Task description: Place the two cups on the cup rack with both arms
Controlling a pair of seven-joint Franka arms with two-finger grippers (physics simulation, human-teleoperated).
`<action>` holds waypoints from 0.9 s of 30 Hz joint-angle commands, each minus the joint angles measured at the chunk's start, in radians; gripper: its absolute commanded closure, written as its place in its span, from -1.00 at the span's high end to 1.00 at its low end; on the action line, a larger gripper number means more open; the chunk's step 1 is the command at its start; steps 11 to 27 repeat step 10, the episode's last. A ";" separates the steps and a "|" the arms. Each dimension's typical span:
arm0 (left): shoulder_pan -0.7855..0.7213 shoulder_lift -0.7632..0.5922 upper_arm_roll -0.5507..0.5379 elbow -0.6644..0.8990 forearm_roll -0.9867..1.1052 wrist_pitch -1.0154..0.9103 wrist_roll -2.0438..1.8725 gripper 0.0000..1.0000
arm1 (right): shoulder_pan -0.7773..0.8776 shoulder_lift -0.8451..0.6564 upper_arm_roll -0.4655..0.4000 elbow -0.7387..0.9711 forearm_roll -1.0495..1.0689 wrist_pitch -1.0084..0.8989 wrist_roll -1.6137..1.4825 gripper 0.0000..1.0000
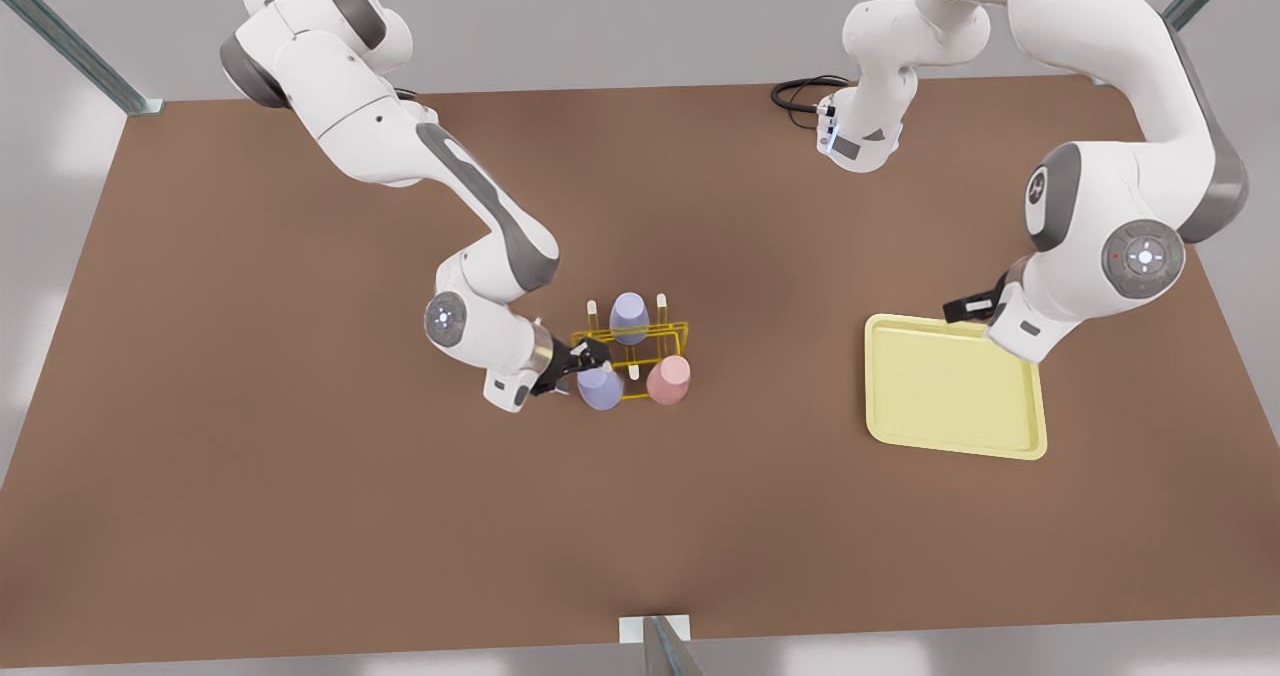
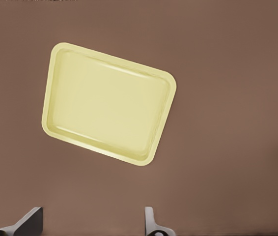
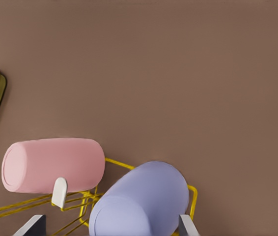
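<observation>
The yellow wire cup rack [image 1: 655, 334] stands mid-table. A pink cup [image 1: 668, 379] and a lavender cup [image 1: 629, 316] sit on its pegs. Another lavender cup [image 1: 600, 388] rests at the rack's near corner, on the front view's left. My right gripper [image 1: 583, 362] is at that cup. In the right wrist view the right gripper [image 3: 109, 228] is open, its fingers [image 3: 32, 226] astride this lavender cup [image 3: 144, 201], one well apart from it. The pink cup [image 3: 55, 164] lies beside it over the rack [image 3: 16, 209]. My left gripper [image 2: 91, 227] hangs open and empty above the table.
A flat pale-yellow tray [image 1: 955, 443] lies at the front view's right, under the left arm's gripper [image 1: 968, 307]; the left wrist view looks down on this tray [image 2: 50, 103]. A black cable [image 1: 795, 91] loops at the far table edge.
</observation>
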 commanded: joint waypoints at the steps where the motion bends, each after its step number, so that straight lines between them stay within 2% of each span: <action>1: 0.003 0.000 0.000 0.002 0.001 -0.014 0.310 1.00 | -0.044 -0.046 -0.031 0.027 -0.034 -0.071 0.020 1.00; 3: 0.003 0.002 0.000 0.000 -0.001 -0.014 0.312 1.00 | -0.084 -0.093 -0.167 0.182 -0.464 -0.518 0.032 1.00; 4: 0.003 0.003 0.000 0.000 -0.001 -0.014 0.312 1.00 | -0.084 -0.141 -0.246 0.193 -0.615 -0.680 0.051 1.00; 5: 0.003 0.005 0.000 0.000 -0.001 -0.012 0.312 1.00 | -0.138 -0.176 -0.329 0.200 -0.606 -0.681 -0.009 1.00; 7: 0.003 0.011 0.000 -0.001 -0.001 -0.012 0.313 1.00 | -0.274 -0.214 -0.336 0.220 -0.457 -0.749 -0.061 1.00; 10: 0.003 0.013 0.000 -0.003 -0.001 -0.014 0.312 1.00 | -0.268 -0.302 -0.333 0.211 -0.457 -0.833 -0.052 1.00; 27: 0.003 0.013 0.000 -0.003 -0.001 -0.014 0.312 1.00 | -0.268 -0.302 -0.333 0.211 -0.457 -0.833 -0.052 1.00</action>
